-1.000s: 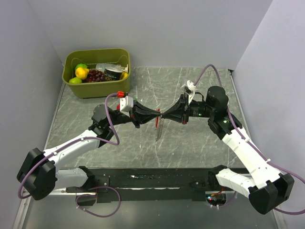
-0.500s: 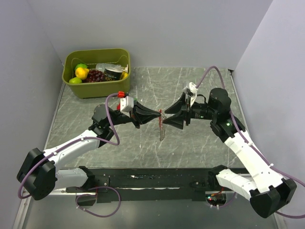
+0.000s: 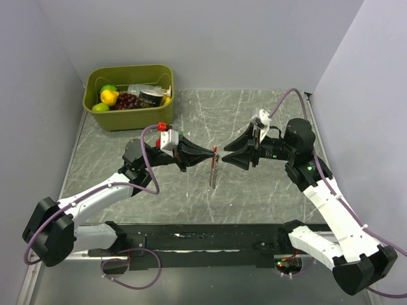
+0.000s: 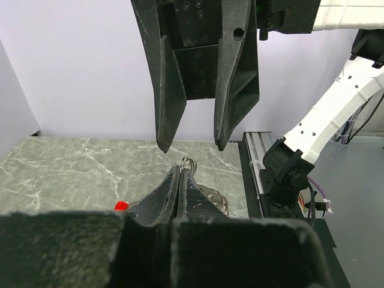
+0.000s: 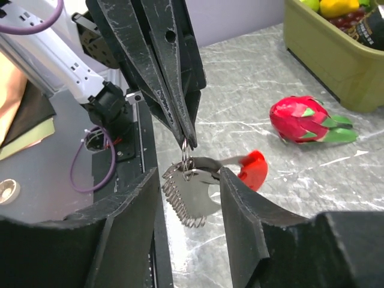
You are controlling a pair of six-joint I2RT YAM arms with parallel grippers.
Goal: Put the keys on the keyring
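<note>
My left gripper (image 3: 212,155) is shut on the keyring (image 5: 186,157), a thin silvery ring held above the table. Silvery keys (image 5: 193,197) hang from the ring, and the curved red fob (image 5: 255,170) hangs beside them. In the top view the keys (image 3: 213,173) dangle below the left fingertips. My right gripper (image 3: 234,152) is open and empty, a little to the right of the ring. In the right wrist view its fingers (image 5: 129,222) stand either side of the hanging keys without touching them. The left wrist view shows the ring (image 4: 189,162) at my closed fingertips and the right gripper's open fingers (image 4: 237,72) facing them.
A red toy fruit with green leaves (image 5: 300,119) lies on the marble table behind the left wrist. An olive-green bin (image 3: 130,95) with fruit and a tin stands at the back left. Grey walls close in both sides and the back.
My right gripper, which was shut against the left fingertips, has opened and pulled back to the right. The left gripper still holds the ring, with the keys hanging from it.
</note>
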